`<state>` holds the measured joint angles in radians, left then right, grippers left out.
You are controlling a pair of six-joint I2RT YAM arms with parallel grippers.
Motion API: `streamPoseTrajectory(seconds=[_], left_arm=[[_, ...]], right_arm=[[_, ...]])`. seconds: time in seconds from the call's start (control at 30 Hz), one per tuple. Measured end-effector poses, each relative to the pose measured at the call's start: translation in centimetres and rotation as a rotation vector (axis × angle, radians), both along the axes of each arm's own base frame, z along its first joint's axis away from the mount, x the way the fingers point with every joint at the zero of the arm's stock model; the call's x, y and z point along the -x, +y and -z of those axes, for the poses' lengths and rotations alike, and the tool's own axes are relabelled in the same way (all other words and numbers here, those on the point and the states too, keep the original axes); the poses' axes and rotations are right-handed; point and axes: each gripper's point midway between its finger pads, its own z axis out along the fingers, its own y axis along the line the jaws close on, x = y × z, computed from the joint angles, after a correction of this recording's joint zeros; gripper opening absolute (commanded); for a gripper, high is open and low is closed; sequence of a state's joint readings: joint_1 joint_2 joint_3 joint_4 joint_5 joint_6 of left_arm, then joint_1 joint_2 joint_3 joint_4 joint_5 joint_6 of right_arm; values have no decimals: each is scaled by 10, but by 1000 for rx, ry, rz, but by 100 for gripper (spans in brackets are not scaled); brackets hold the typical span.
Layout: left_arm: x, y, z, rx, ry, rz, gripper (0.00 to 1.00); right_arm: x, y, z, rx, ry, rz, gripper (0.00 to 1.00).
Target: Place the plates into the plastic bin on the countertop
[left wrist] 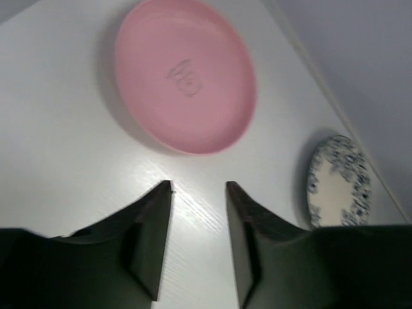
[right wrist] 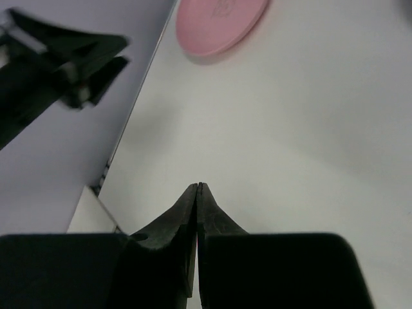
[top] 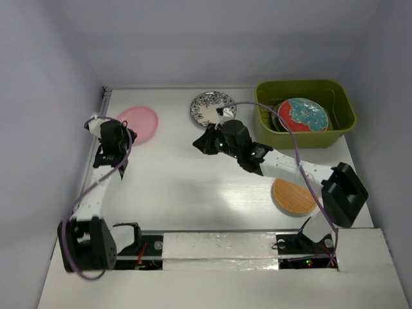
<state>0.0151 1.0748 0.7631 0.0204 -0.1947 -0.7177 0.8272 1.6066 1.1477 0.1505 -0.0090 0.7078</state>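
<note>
Now | pink plate (left wrist: 185, 74) on surface (top: 193, 187) far left, just ahead of left hand (left wrist: 198, 188), jaws parted, empty | patterned plate (top: 212, 108) far centre | red plate (top: 304, 114) in bin (top: 299, 84) | orange plate (top: 294, 196) near right | right hand (right wrist: 198, 185) clenched, empty

You're looking into a closed booth: plain, pale grey-lilac walls (top: 212, 38) stand on the left, far and right sides of the white countertop (top: 174, 183). A soft glare (top: 233, 193) of light lies on its middle, and a white board (top: 219, 246) runs along your near edge.
</note>
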Motion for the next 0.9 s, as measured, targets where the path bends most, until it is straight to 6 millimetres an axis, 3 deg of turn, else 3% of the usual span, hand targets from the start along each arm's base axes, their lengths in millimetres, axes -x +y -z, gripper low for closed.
streamPoseTrajectory(seconds=[0.13,0.23,0.4,0.63,0.73,0.8,0.83,0.9], left_arm=[[-10,30,80,84,194,-110,43],[-12,35,115,110,279,-141,49],[-29,45,137,121,335,-175,50],[-59,70,165,148,371,-227,50],[-78,73,160,161,345,-220,37],[-89,73,162,168,339,-210,16],[-92,73,164,167,343,-207,0],[-95,71,168,178,342,-201,0]], right_arm=[[37,-6,-9,0,-39,-72,18],[52,-13,-22,-4,-87,-107,20],[64,-26,-39,-17,-145,-130,22],[71,-26,-28,4,-142,-173,22],[71,-23,-20,18,-129,-190,22],[71,-20,-12,29,-115,-201,23],[72,-19,-7,36,-107,-206,23],[71,-17,1,49,-93,-209,27]])
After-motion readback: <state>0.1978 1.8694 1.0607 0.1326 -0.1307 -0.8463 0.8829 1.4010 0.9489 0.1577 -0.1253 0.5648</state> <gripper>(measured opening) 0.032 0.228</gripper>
